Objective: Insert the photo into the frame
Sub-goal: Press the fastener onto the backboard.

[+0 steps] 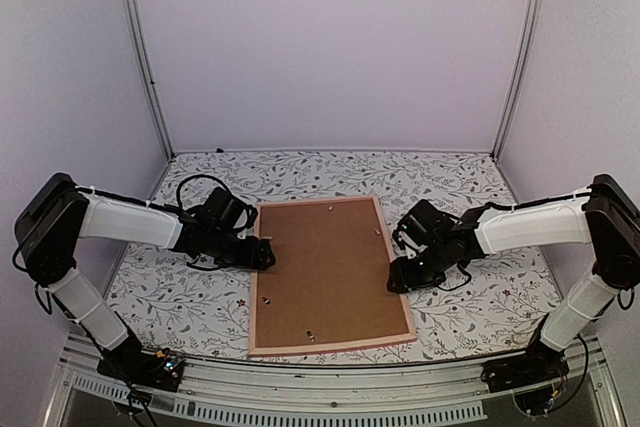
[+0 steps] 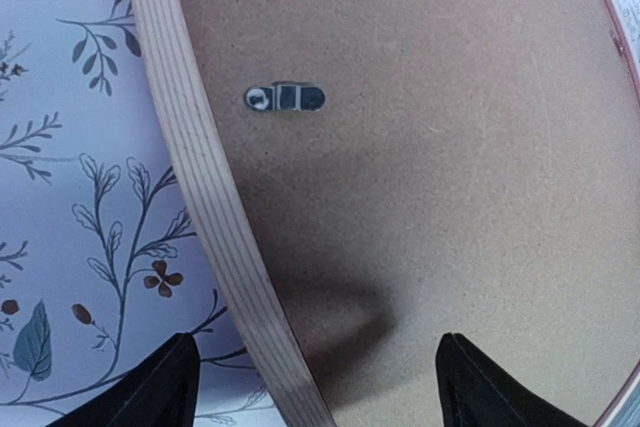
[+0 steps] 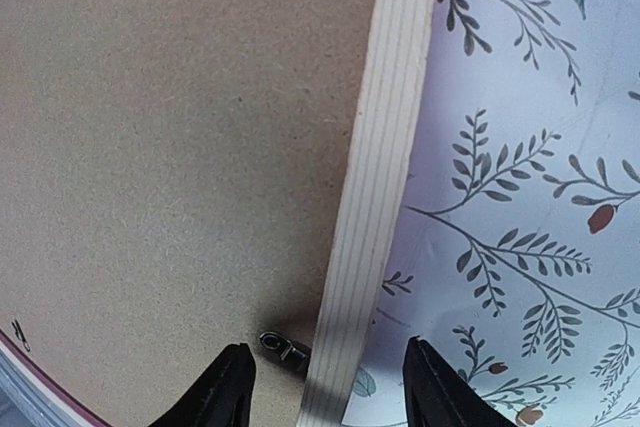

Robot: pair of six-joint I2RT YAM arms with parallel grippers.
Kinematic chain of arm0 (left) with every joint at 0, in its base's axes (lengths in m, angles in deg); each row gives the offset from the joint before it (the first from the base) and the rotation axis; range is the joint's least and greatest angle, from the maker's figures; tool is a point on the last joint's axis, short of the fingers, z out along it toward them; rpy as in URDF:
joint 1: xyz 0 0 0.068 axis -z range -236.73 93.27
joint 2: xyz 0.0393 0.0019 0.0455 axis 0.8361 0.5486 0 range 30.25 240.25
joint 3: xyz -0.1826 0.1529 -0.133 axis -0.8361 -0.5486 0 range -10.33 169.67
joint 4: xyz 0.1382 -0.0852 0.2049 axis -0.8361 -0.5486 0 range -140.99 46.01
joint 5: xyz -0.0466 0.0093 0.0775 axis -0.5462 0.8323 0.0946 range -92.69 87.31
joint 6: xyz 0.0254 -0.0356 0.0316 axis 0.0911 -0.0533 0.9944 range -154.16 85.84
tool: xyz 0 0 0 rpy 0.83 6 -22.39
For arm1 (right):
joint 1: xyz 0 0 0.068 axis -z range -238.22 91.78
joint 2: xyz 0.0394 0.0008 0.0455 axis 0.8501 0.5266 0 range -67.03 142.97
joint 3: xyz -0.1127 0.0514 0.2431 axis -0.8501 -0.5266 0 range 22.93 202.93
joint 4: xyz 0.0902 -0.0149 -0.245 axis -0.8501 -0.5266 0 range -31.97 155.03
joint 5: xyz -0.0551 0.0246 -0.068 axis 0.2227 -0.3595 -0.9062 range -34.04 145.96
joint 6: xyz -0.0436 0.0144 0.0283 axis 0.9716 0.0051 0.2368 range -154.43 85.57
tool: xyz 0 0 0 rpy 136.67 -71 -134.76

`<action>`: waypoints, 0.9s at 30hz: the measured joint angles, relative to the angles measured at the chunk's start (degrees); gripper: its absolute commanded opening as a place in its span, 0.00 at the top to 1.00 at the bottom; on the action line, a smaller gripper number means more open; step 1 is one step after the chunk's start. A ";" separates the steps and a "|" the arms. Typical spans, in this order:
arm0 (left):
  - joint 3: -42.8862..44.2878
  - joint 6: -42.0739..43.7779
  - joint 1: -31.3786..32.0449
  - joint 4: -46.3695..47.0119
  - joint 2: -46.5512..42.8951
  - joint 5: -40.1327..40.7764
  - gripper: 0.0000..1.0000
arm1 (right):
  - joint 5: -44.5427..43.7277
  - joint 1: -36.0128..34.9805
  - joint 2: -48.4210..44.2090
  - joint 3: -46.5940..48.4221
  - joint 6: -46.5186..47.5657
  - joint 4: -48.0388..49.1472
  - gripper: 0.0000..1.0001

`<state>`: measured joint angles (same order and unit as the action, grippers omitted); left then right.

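Our left gripper (image 2: 315, 367) sits closest to its wrist camera. Its two dark fingers (image 2: 165, 387) are spread wide and hold nothing. One tip is over the patterned table (image 1: 200, 297) and the other over the brown backing board (image 1: 325, 267), so they straddle the left rail of the frame (image 2: 200, 197) without touching it.

The right gripper (image 3: 325, 372) mirrors this on the opposite rail. Its fingers are parted wider than the wood, one on each side, and also pinch nothing.

From above, we see the frame lying flat and face down in the middle of the table. Its long axis runs from near to far, and each arm stands about halfway along one long edge. Neither arm is nearer to the frame than the other.

A small metal turn clip (image 2: 285, 98) lies on the board just ahead of the left fingers, towards the far end. Another clip (image 3: 285, 347) sits beside the right rail, almost between that gripper's tips.

We cannot see the photo in any view. It may lie under the board, but we cannot tell.

We judge that the next move depends on those clips. Each lies just inside its rail, within short reach of the arm on that side.
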<state>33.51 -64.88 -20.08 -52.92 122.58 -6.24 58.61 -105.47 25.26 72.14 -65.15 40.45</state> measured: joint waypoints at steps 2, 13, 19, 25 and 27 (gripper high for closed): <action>0.00 0.09 -0.02 -0.02 -0.09 0.37 0.08 | -0.66 0.00 -0.33 0.37 -0.15 -0.13 0.33; -0.28 -0.09 -0.04 -0.07 -4.02 1.49 0.17 | -5.14 2.23 0.63 7.23 1.36 -0.96 0.30; -1.03 -0.66 -0.24 -0.17 -4.04 1.55 0.37 | -5.70 4.98 5.66 12.98 3.69 -0.42 0.31; -1.03 -0.26 -0.55 -0.09 -3.21 1.44 0.57 | -5.70 6.27 10.82 18.23 6.03 0.68 0.31; -1.03 -0.09 -0.61 -0.07 -2.64 1.40 0.59 | -5.62 6.54 11.91 18.93 6.54 0.79 0.31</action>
<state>32.48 -64.97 -20.70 -52.99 119.94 -4.84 52.99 -98.93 37.18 91.07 -58.62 41.23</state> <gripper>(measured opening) 0.444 0.687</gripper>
